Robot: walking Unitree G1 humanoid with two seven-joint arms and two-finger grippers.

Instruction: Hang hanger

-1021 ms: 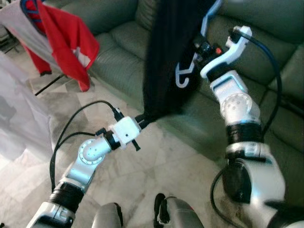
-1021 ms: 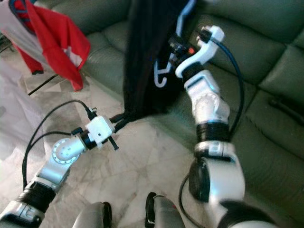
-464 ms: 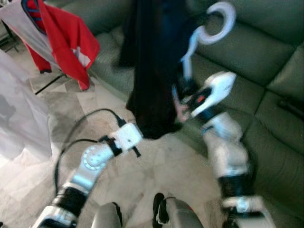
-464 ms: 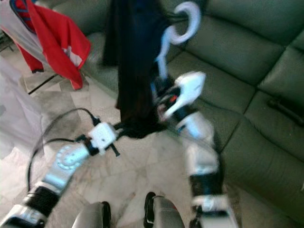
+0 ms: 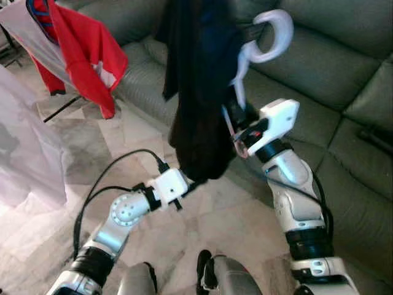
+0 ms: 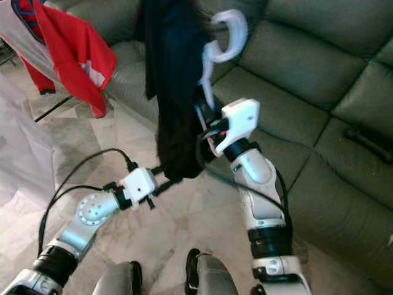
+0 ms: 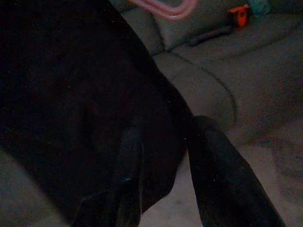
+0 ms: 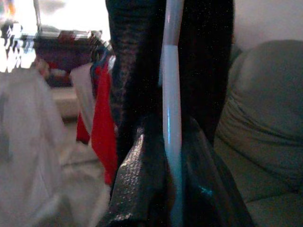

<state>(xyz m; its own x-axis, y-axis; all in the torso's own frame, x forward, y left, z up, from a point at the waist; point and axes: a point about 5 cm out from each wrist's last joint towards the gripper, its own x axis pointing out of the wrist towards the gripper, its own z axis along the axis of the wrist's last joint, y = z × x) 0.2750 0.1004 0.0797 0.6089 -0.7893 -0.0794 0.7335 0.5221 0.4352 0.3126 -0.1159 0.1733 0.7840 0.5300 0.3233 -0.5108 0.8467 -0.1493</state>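
A pale plastic hanger (image 5: 265, 40) with its hook up carries a black garment (image 5: 199, 86) in front of the green sofa (image 5: 331, 55). My right gripper (image 5: 236, 126) is shut on the hanger's stem (image 8: 171, 118), just below the hook. The garment hangs down to my left gripper (image 5: 193, 182), whose fingers (image 7: 130, 179) are open around its lower hem. In the left wrist view the dark cloth (image 7: 75, 94) lies between the two fingers.
A red and white garment (image 5: 83, 52) hangs on a rack at the upper left. Pale sheer fabric (image 5: 24, 153) hangs at the far left. A marble floor (image 5: 202, 227) lies below, and the sofa spans the background.
The hanger has turned hook-up and the right arm has swung lower and toward the middle. The left gripper stays at the garment's hem, a little lower.
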